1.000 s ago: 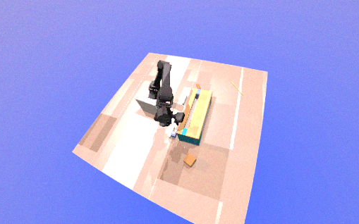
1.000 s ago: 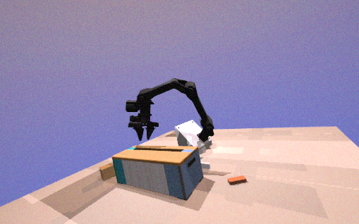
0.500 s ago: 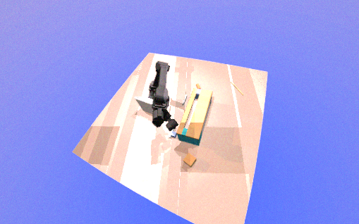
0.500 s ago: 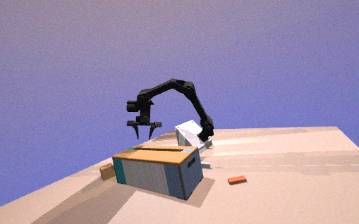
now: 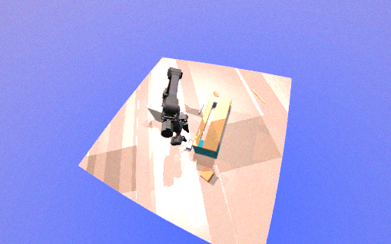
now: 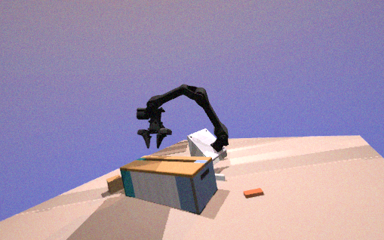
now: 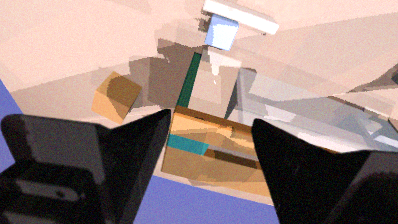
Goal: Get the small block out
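Here the box (image 5: pixel 221 126) (image 6: pixel 160 167) (image 7: pixel 215 175) shows a smooth, wood-coloured top, matt to the eye, and in the wrist view a see-through front panel (image 7: pixel 300 117), glassy or clear plastic. The gripper (image 6: pixel 152 147) (image 7: pixel 212 120) wears dark, matt, plastic-looking fingers. Over to the tan block (image 5: pixel 207 174) (image 6: pixel 115 183) (image 7: pixel 116 97): plain, flat-faced, without gloss. And the orange piece (image 5: pixel 216 93) (image 6: pixel 253 192) looks matt too!
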Controlling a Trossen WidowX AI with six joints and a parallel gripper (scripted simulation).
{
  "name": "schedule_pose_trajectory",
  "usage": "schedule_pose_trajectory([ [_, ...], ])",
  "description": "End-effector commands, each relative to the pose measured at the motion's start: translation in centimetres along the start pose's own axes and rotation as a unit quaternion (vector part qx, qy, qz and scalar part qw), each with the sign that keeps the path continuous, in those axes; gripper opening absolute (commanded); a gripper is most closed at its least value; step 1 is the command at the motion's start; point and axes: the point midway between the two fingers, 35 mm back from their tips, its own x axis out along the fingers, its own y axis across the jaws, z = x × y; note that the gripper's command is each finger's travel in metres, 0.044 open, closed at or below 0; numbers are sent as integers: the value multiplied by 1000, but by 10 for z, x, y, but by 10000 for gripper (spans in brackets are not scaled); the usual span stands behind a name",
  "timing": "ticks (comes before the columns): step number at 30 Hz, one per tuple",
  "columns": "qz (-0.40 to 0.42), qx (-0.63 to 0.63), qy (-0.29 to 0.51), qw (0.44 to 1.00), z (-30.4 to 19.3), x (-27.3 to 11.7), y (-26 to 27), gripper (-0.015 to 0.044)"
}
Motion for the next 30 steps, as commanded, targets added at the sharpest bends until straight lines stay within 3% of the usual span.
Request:
schedule_pose_trajectory([
  [1,0,95,17,995,-2,-6,4,285],
  [10,0,95,17,995,-1,-3,4,285],
  [18,-2,95,18,995,31,80,-3,285],
  [30,-2,95,18,995,34,89,-4,285],
])
